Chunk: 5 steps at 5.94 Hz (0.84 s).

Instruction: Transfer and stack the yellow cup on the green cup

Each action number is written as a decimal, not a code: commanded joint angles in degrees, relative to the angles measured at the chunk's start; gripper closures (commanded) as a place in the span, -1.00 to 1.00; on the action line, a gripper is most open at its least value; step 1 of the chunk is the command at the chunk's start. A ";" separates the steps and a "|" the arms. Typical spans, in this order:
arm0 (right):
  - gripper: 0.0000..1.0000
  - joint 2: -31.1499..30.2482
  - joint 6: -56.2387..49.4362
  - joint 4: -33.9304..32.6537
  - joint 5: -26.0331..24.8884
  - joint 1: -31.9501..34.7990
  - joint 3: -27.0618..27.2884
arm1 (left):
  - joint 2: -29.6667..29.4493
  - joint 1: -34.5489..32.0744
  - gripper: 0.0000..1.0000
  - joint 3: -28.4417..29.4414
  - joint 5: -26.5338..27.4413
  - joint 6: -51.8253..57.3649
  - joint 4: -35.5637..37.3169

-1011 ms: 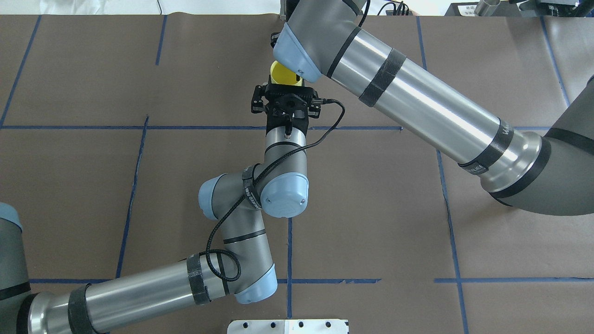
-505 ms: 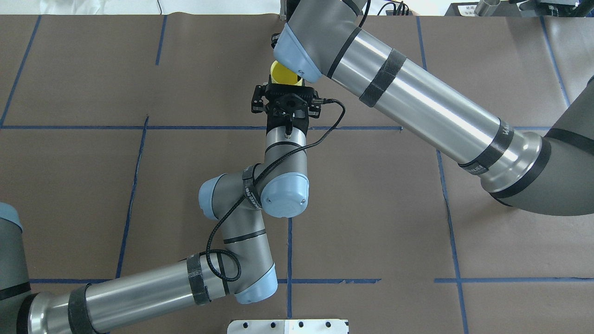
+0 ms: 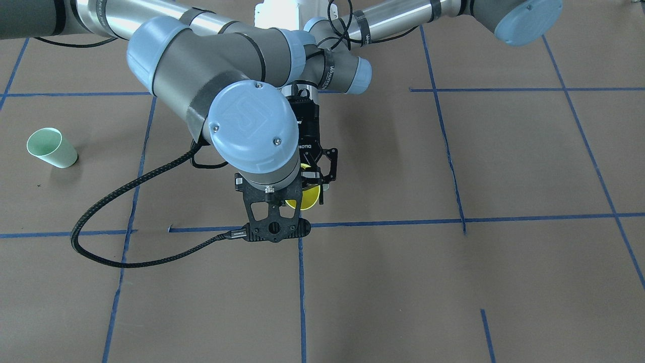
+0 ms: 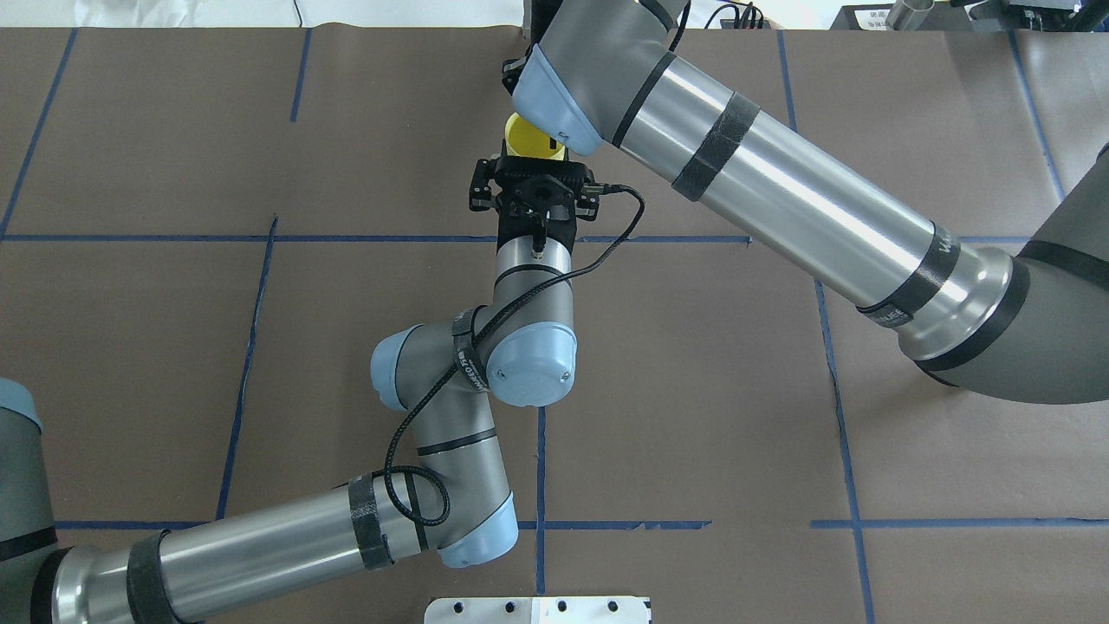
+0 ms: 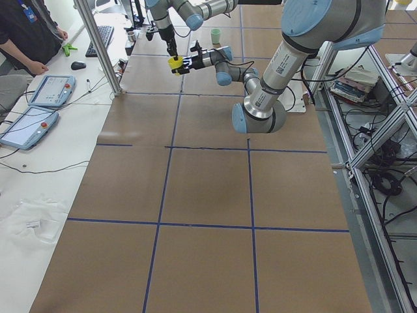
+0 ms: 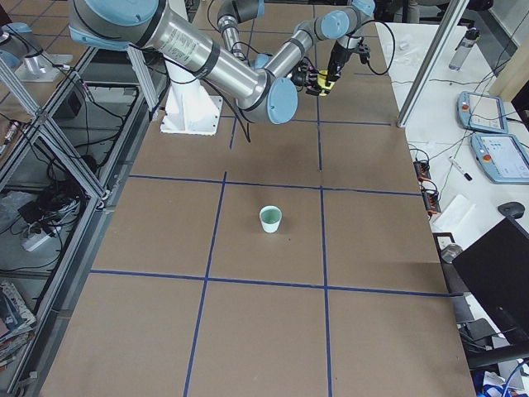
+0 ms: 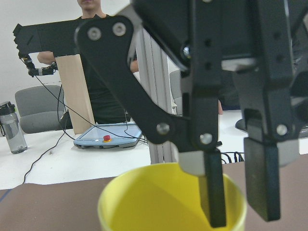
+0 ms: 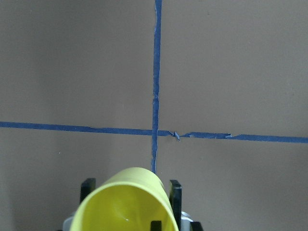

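The yellow cup (image 3: 305, 199) hangs in mid-air over the table's middle, rim up, between both grippers. My left gripper (image 4: 531, 165) reaches in level and is shut on its sides; its fingers (image 8: 175, 190) flank the cup (image 8: 126, 202) in the right wrist view. My right gripper (image 7: 236, 211) comes down from above and straddles the rim of the cup (image 7: 159, 202). One finger is inside and one outside, with a small gap still showing. The green cup (image 3: 50, 147) stands upright and alone on my right side of the table, also seen in the exterior right view (image 6: 270, 218).
The right arm's black cable (image 3: 126, 201) loops low over the table below its wrist. A white base plate (image 4: 537, 609) lies at the near edge. An operator (image 5: 26, 32) and teach pendants (image 6: 483, 112) are beyond the far edge.
The right arm's wrist has shifted very slightly away from the robot. The left arm and the yellow cup have stayed in place.
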 commanded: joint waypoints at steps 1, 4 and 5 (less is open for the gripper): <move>0.36 -0.30 0.06 0.31 -0.08 -0.22 -0.01 | -0.02 0.00 0.25 -0.05 -0.09 0.02 0.09; 1.00 -0.39 0.06 0.22 -0.34 -0.22 0.08 | -0.02 0.00 0.25 -0.05 0.00 0.11 -0.08; 1.00 -0.39 0.06 0.22 -0.26 -0.22 0.08 | 0.06 0.00 0.19 -0.05 -0.09 0.20 0.09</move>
